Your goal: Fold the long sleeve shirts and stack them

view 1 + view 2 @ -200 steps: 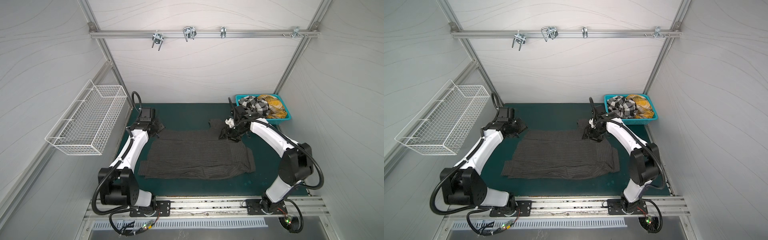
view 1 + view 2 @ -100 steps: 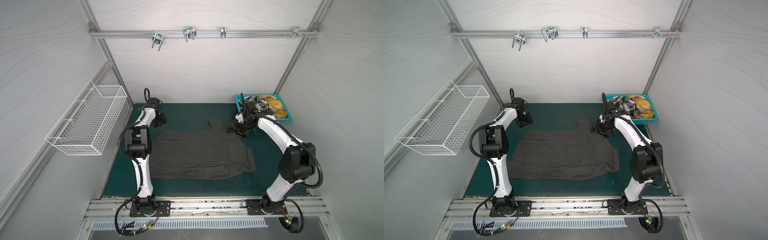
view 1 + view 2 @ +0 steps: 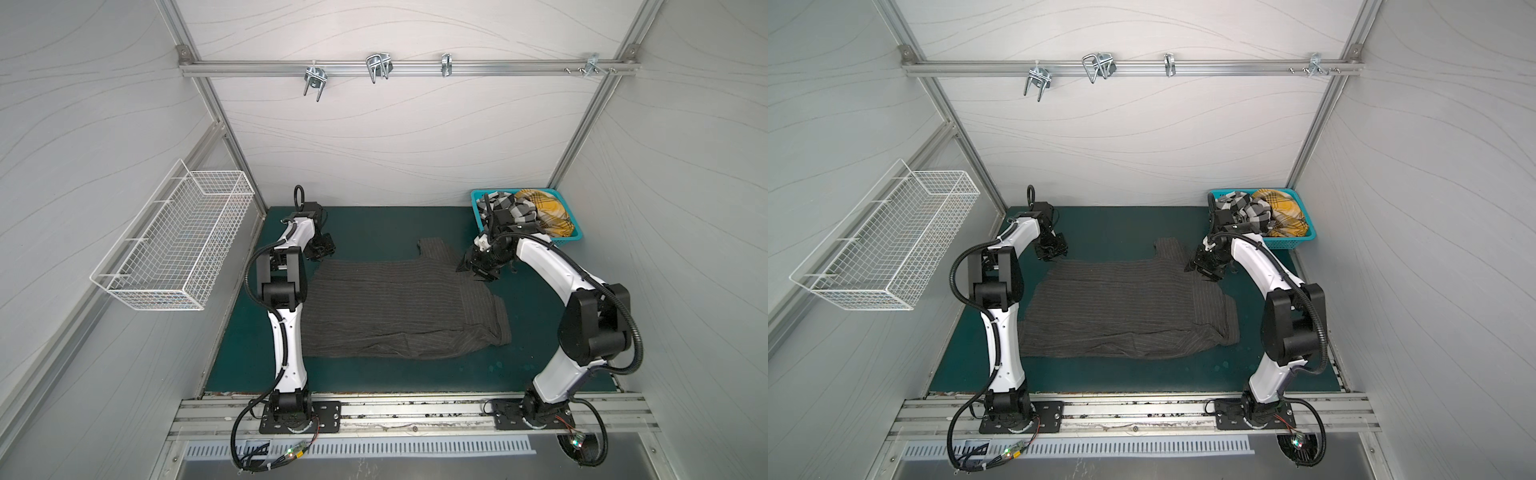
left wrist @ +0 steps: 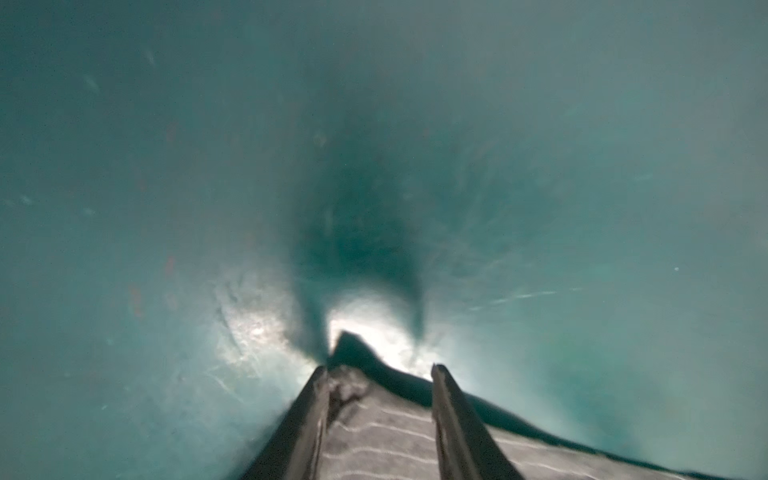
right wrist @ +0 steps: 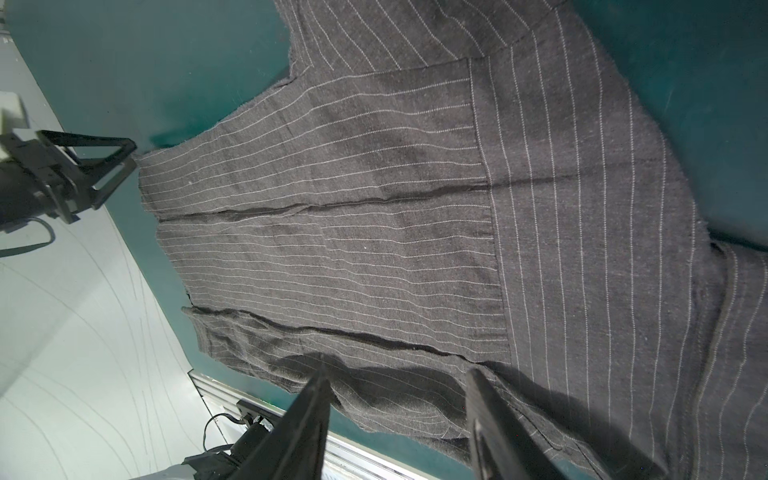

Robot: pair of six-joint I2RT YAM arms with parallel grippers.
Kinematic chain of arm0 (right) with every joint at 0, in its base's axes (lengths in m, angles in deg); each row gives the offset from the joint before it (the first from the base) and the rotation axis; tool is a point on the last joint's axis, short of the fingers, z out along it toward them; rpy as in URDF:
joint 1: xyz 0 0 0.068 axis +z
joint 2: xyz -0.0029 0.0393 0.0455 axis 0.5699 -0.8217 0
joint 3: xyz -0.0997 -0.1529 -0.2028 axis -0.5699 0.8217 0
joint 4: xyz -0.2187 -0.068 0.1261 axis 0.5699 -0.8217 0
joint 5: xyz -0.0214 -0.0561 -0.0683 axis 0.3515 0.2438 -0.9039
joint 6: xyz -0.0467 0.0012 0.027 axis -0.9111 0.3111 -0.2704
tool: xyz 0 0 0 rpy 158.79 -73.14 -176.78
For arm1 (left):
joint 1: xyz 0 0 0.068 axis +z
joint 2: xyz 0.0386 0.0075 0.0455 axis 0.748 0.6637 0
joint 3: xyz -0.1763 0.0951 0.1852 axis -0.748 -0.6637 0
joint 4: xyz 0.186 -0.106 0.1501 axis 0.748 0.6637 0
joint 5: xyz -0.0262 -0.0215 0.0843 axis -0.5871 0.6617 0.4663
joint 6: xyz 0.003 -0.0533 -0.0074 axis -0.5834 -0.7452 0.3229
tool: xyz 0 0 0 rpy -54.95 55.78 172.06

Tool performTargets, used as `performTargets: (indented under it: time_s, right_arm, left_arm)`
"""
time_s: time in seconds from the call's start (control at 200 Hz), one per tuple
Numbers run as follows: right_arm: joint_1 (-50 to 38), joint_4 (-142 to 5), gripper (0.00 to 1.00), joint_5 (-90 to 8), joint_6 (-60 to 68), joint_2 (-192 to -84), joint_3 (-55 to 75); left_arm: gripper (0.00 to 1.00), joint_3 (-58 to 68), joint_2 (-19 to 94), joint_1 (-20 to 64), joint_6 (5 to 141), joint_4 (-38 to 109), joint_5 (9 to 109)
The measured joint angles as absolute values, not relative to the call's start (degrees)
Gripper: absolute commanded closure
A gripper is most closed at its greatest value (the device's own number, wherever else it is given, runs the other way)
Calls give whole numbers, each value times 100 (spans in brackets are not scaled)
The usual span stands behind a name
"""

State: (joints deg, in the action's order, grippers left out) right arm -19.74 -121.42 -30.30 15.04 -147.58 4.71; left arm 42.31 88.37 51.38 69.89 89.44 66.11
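Charcoal grey pinstriped cloth shirt point(image 3: 399, 307) lies flat on the dark green table point(image 3: 374, 224), left end effector point(image 4: 379, 368) part-open astride its far-left corner, right end effector point(image 5: 397, 368) part-open over its far-right shoulder, apparently placed to pinch that edge for folding.

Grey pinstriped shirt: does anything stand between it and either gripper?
Nothing visible. The grey pinstriped shirt has a corner lying between the left gripper's open jaws; the right gripper hangs open directly over its cloth.
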Motion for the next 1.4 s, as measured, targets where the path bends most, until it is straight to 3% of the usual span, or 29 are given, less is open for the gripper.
performTargets:
  time_s: [0.245, 0.4, 0.61, 0.845, 1.04, 1.401]
  right_arm:
    - [-1987, -12142, 48, -3030, 1504, -14758, 471]
    - [-2020, -12142, 48, -3033, 1504, -14756, 471]
    - [-2027, -12295, 45, -3295, 1412, -15082, -163]
    - [-2066, -12395, 42, -3981, 945, -16588, -1877]
    - [-2212, -12538, 50, -4250, 508, -17720, -2827]
    - [-2188, -12658, 50, -4608, -41, -18378, -3072]
  left_arm:
    - [80, 4231, 8870, 5138, 6958, 8970, 6681]
    - [100, 4231, 8881, 5138, 6976, 8968, 6696]
    - [100, 4207, 8857, 5138, 6884, 8950, 6781]
    - [100, 3075, 7876, 5138, 6584, 8690, 6814]
    - [100, 2561, 7006, 5138, 6460, 8474, 6777]
    - [100, 2231, 6931, 5138, 6388, 8284, 6654]
